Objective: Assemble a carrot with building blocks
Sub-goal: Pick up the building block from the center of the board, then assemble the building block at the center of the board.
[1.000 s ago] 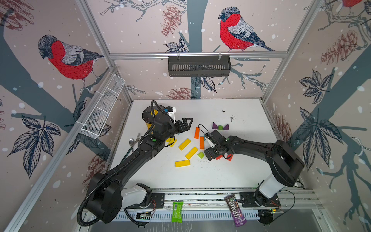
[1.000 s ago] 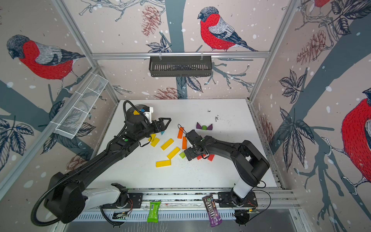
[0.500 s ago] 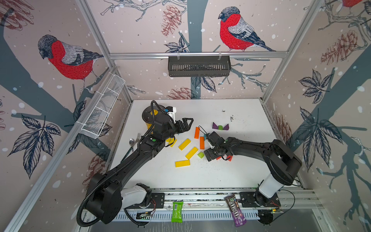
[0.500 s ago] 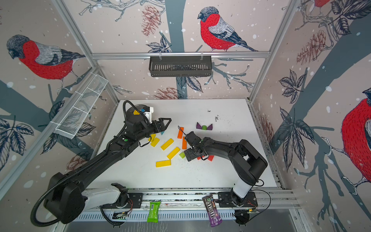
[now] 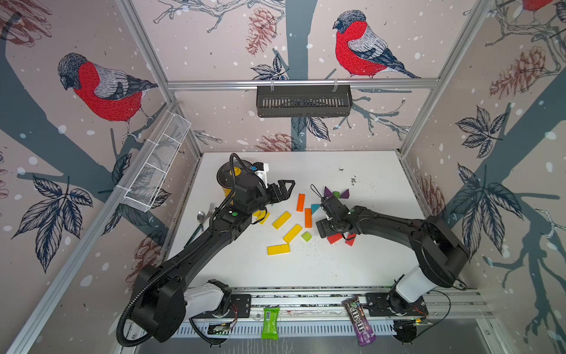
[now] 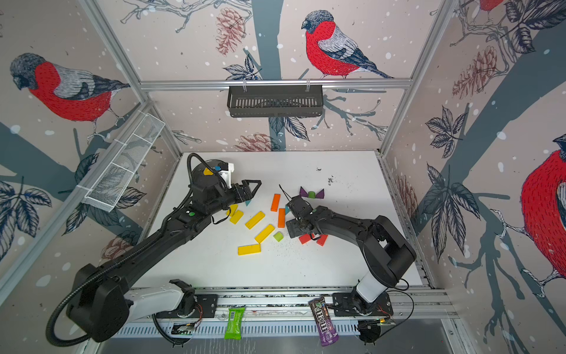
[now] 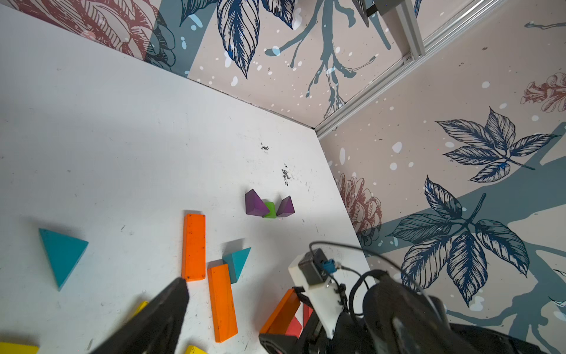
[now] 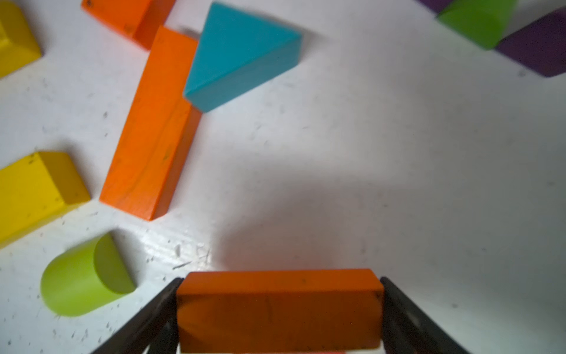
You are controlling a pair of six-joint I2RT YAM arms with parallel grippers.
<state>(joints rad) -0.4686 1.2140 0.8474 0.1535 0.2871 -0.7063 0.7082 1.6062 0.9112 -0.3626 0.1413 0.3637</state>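
One orange bar sits crosswise between the fingers of the right gripper, which pinches it by its two short ends. The wrist picture is blurred, so full seating of the pads is probable, not certain. The left gripper hangs spread and empty, well apart from the green-and-purple cluster, a lime block flanked by two purple triangles that reads as the carrot's leaves. The held bar is near that cluster, on the robot's side of it, close over two red bars. Two loose orange bars and a teal triangle lie on the table near the cluster, toward the left arm. The yellow bars lie farther from it the same way. The step in hand appears to be carrying the bar to the carrot body beside the cluster. Lift it clear of the red bars before any sideways travel. Hold the bar level, square it to the cluster, lower until it rests flat, then release.
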